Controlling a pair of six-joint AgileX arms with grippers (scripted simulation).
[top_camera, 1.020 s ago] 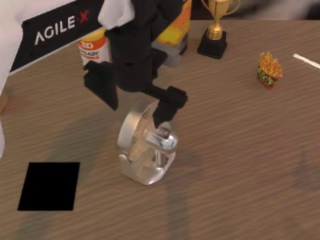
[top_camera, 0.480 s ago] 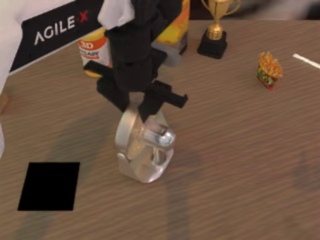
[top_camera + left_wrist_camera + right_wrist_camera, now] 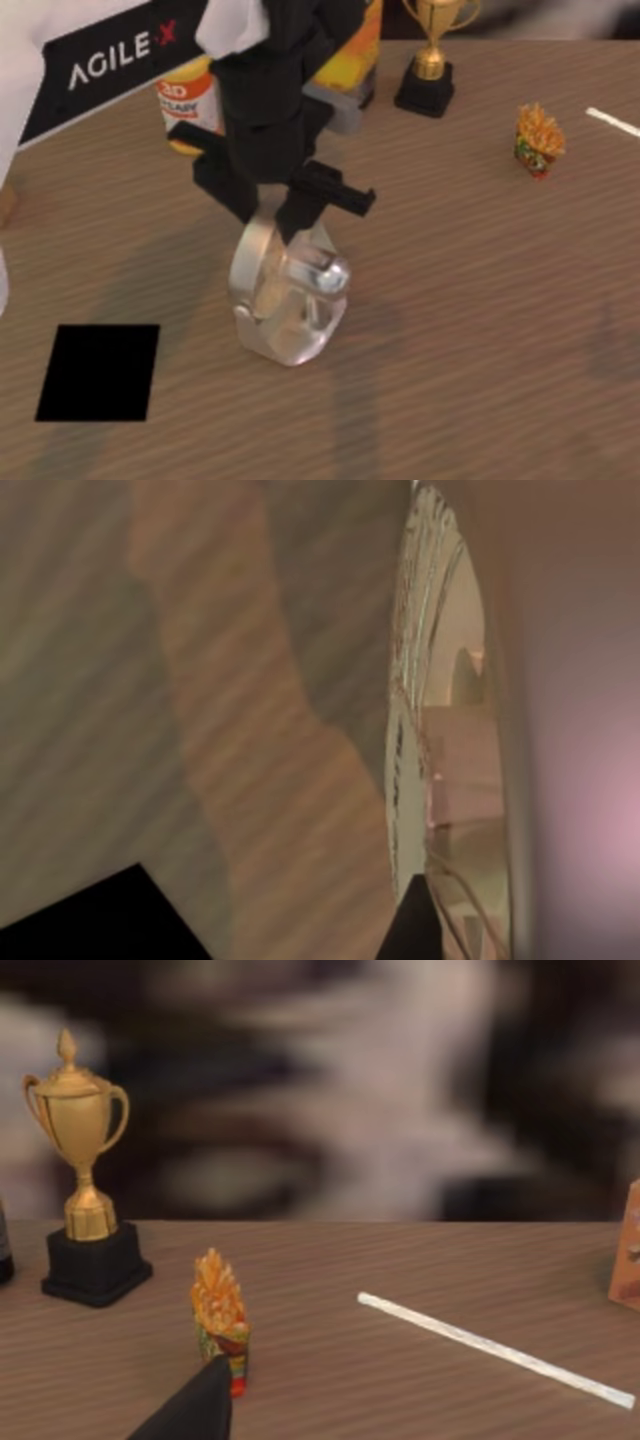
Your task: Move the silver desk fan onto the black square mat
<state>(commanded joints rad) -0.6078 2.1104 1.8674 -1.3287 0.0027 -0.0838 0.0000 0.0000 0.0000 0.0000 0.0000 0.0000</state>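
Left gripper closed tight on the ring top of the silver desk fan, fan standing near the middle of the table, black square mat well apart at the front left, right arm out of top view.

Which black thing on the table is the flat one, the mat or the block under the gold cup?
The black square mat at the table's near-left is the flat one, lying bare on the wood. The other black thing is the raised block under the gold trophy at the far edge.
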